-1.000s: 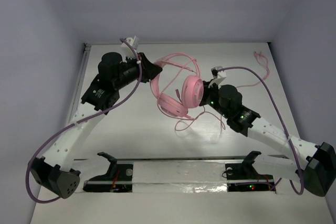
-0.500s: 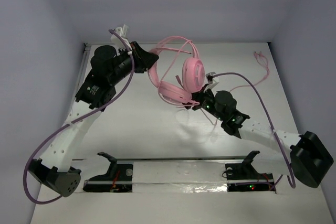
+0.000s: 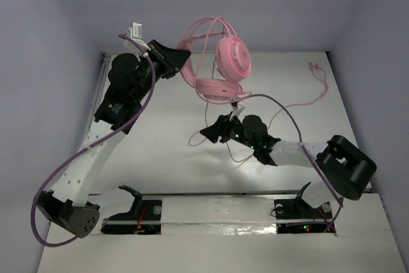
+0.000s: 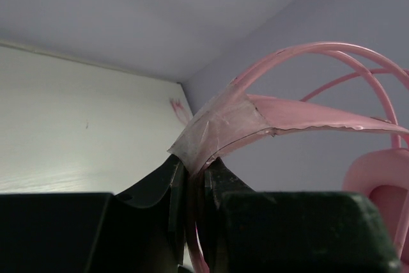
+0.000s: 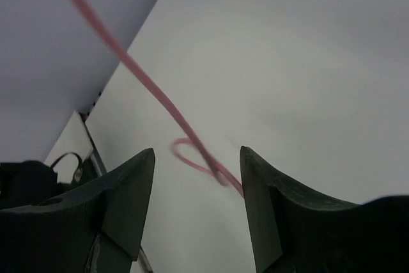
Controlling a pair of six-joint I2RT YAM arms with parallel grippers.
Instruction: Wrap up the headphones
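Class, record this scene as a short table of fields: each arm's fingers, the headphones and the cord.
left fingers: shut on the headband
right fingers: open, either side of the cord, not gripping it
headphones: held up off the table, earcups hanging
cord: slack, trailing down to the table, loose end at the far right

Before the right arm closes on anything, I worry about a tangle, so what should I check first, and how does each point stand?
1. Is the left gripper shut on the headband: ok.
2. Are the headphones raised off the table: ok.
3. Is the right gripper open: ok.
4. Is the cord, seen between its fingers, near enough to pinch: cannot tell.
5. Is the cord wound on the headphones: not ok, it hangs loose.
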